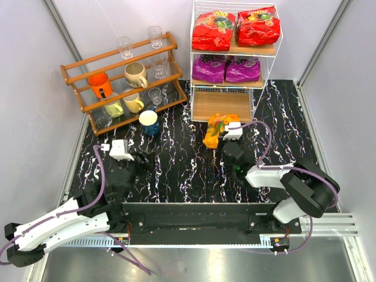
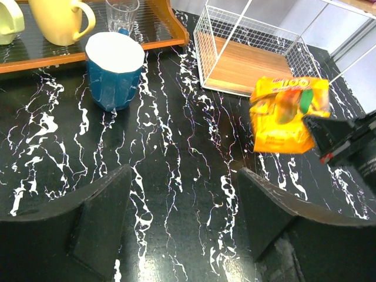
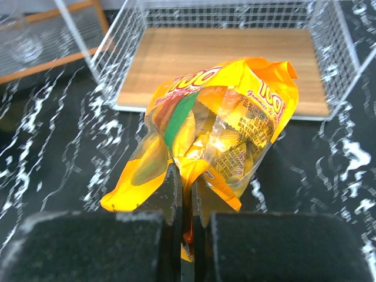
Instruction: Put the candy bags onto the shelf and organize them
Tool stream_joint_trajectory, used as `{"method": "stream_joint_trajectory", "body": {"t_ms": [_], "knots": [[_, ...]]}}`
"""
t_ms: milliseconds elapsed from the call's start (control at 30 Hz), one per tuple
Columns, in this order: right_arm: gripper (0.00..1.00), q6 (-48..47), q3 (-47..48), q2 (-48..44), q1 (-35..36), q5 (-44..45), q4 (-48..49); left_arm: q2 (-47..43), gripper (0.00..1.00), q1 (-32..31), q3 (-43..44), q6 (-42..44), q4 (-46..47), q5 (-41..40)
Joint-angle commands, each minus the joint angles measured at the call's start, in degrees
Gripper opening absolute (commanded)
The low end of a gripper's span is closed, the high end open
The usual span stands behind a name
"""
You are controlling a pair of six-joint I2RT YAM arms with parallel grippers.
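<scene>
Your right tool (image 3: pixel 182 197) is closed on the orange-yellow candy bag (image 3: pixel 217 129). In the right wrist view the two fingers (image 3: pixel 167 194) pinch the lower edge of the bag between them, and the rest of the pouch stands up above them, crumpled, with the "100" print turned to the camera. The bag is just in front of the shelf (image 1: pixel 267 79), before its lowest tier (image 1: pixel 220 104), and it is not inside the wire frame. In the left wrist view it seems to hang a little above the tabletop (image 1: pixel 176 158), but I cannot tell this for sure.

Your left tool (image 2: pixel 185 205) is open: its two dark fingers stand wide apart and nothing is between them. It hangs over the black marbled tabletop on the left side, well apart from the held bag. The blue mug (image 2: pixel 114 70) stands upright on the tabletop ahead of it, near the front of the brown wooden rack (image 1: pixel 117 56) — this low rack carries mugs and glasses.

On the shelf four bags already lie. The two red candy bags (image 1: pixel 214 30) are side by side on the top tier, touching each other. The two purple candy bags (image 1: pixel 208 67) are side by side on the middle tier. In both pairs the bags lie flat and fill most of the width of the tier.
</scene>
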Motion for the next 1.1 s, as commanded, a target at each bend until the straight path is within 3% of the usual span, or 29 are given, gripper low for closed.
{"method": "stream_joint_trajectory", "body": {"t_ms": [0, 300, 433, 733, 1033, 1067], "knots": [[0.00, -7.1, 3.2, -1.2, -5.9, -8.1, 14.6, 2.2, 0.75, -0.2, -1.6, 2.6, 7.4, -0.2], [0.00, -6.7, 13.6, 6.4, -16.1, -24.7, 15.1, 3.6, 0.75, -0.2, -4.9, 4.2, 14.1, -0.3], [0.00, -5.9, 17.9, 11.7, -18.8, -28.2, 16.8, 4.1, 0.75, -0.1, -5.9, 5.2, 16.6, -0.9], [0.00, -1.7, 25.6, 23.8, -24.5, -31.2, 24.1, 4.9, 0.75, -0.1, -8.3, 7.0, 21.1, -1.0], [0.00, -0.3, 33.1, 29.9, -26.8, -32.1, 20.8, 5.1, 0.76, 0.1, -9.3, 7.5, 22.0, -1.6], [0.05, -0.1, 33.6, 30.0, -27.4, -32.1, 20.0, 5.0, 0.76, 0.2, -9.3, 7.3, 21.9, -1.5]]}}
